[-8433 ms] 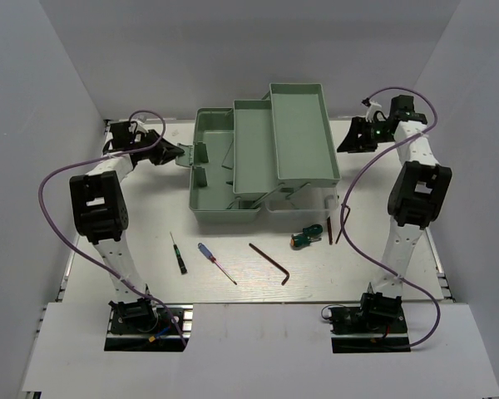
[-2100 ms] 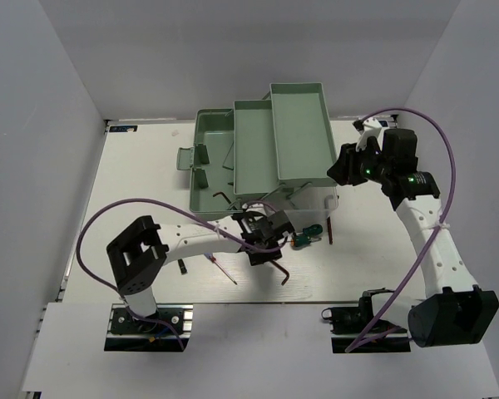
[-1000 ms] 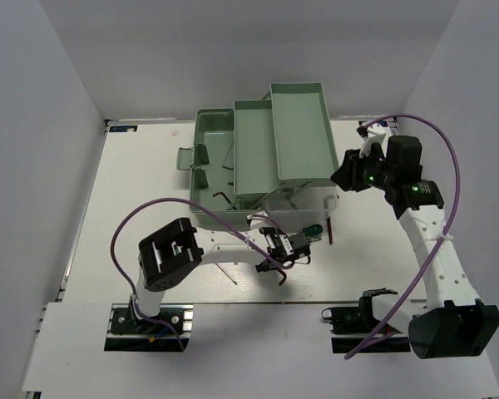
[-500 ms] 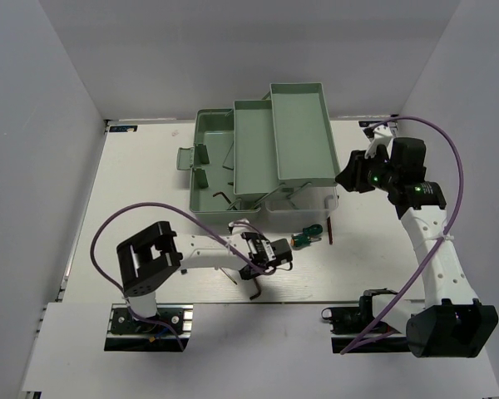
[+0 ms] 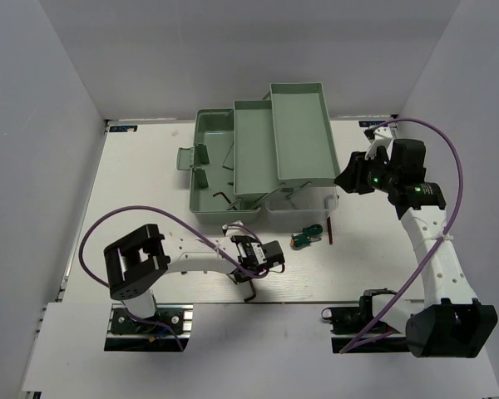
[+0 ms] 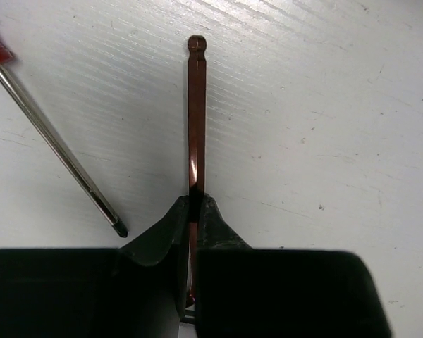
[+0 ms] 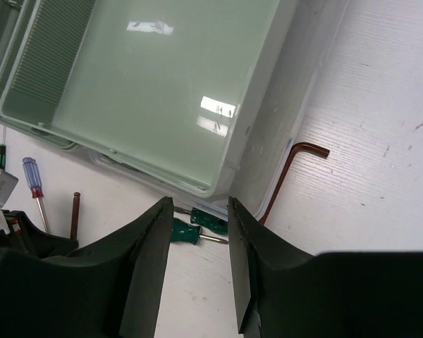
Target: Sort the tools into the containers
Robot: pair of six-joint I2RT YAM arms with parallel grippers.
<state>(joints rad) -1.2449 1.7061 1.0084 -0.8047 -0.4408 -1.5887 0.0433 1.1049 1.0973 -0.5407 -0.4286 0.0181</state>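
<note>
Left wrist view: left gripper pinches hex key, shaft jutting forward.

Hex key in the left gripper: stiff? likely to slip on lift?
Probably stiff and light: the hex key is a thin L-shaped metal bar. It may pivot or slip, since the left gripper pinches its narrow glossy shaft at one spot.

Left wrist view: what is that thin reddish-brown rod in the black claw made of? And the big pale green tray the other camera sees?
The slim reddish-brown hex key looks like metal with a glossy coppery coating: a sharp bright glint sits on its shaft. The pale mint-green tray is probably smooth moulded plastic, judging by its soft glare patches.
</note>
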